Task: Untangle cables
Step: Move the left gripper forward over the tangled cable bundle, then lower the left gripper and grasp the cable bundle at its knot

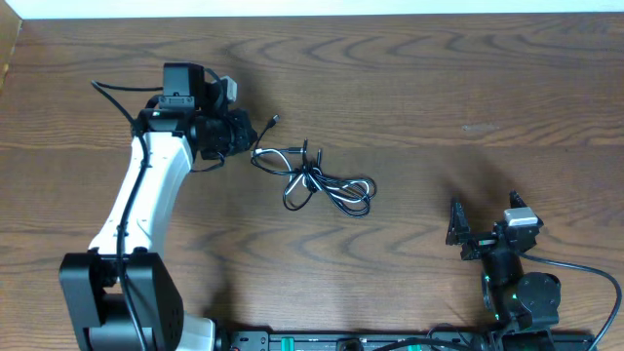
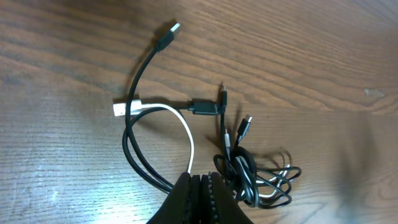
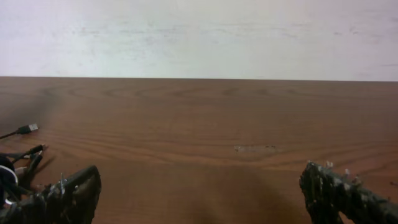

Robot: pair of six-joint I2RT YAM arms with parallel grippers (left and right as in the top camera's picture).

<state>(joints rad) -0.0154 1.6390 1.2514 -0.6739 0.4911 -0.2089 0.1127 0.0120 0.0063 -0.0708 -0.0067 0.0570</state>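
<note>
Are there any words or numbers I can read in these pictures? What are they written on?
No text can be read anywhere.
The cables: no marks show on the cords or plug ends.
The left arm: plain white casing, no label visible.
The dark strip at the table's near edge: green bits show, but they are too small to read.

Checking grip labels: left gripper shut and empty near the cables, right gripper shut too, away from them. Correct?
No. The right gripper is open, its fingers spread wide in the right wrist view. The rest stands: the left gripper is shut and empty near the cables, and the right one is away from them.
</note>
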